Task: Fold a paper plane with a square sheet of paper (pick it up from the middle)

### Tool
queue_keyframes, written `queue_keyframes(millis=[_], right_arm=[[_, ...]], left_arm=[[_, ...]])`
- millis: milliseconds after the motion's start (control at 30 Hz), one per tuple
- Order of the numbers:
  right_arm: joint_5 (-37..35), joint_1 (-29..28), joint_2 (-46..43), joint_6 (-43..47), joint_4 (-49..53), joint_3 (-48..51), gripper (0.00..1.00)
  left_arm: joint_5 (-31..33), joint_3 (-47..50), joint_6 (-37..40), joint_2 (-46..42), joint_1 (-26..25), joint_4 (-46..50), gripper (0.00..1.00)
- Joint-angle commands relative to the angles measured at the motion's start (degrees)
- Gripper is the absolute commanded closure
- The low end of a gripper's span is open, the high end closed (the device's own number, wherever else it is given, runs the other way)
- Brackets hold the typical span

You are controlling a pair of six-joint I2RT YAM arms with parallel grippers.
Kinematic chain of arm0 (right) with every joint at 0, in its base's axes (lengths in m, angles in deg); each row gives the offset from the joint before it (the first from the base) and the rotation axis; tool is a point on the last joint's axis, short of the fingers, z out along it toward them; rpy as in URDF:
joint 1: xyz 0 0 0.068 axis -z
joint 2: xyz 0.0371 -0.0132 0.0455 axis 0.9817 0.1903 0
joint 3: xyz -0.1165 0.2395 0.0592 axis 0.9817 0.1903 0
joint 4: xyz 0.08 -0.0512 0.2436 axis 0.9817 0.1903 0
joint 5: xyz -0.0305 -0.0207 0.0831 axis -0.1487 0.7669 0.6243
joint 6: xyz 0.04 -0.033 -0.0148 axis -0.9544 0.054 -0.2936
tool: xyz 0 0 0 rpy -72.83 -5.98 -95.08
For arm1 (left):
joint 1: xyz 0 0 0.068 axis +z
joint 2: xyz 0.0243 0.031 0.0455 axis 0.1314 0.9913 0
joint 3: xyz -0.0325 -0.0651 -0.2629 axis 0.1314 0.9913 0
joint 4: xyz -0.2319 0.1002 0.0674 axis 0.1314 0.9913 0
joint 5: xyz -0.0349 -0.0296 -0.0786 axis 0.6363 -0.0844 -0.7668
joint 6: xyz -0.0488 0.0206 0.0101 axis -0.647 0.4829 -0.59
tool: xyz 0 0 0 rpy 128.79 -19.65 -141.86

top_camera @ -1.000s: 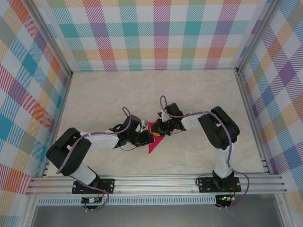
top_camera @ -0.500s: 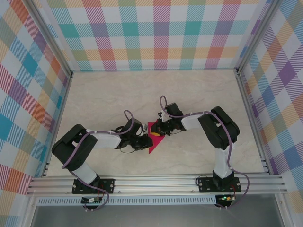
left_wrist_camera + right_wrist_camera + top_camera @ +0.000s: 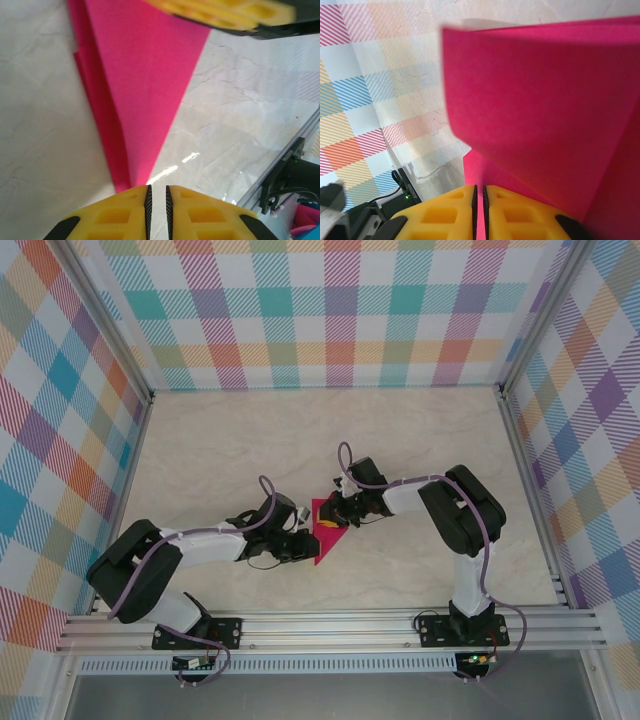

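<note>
The square sheet of paper [image 3: 323, 548] is folded into a magenta-pink pointed triangle in the middle of the table. My right gripper [image 3: 331, 523] is shut on its far part; in the right wrist view the pink paper [image 3: 535, 110] runs into the slit between the yellow fingers of that gripper [image 3: 480, 186], and one layer curls up. My left gripper [image 3: 307, 546] sits at the paper's near left edge. In the left wrist view its jaws stand a narrow slit apart around bare table [image 3: 156, 187], and the paper's tip [image 3: 131, 177] ends just ahead of the left finger.
The marble-look tabletop [image 3: 240, 450] is ringed by checkered walls. An aluminium rail [image 3: 330, 630] runs along the near edge and shows at the right of the left wrist view [image 3: 300, 150]. The right gripper's yellow finger [image 3: 225, 12] rests on the paper.
My left gripper has slid toward the near tip of the paper and its jaws have parted slightly. The right gripper and the paper have stayed put.
</note>
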Motion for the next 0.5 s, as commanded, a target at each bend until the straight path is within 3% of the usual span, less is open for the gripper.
queue_keyframes(millis=[0,467], right_arm=[[-7.1,0.1,4.9,0.7,6.5,3.1,0.86],[-7.2,0.0,5.2,0.8,6.5,3.2,0.86]], left_arm=[[0.0,-2.9,1.2,-1.2,-0.6,1.9,0.81],[-1.9,-0.2,1.6,7.2,-1.5,1.6,0.81]])
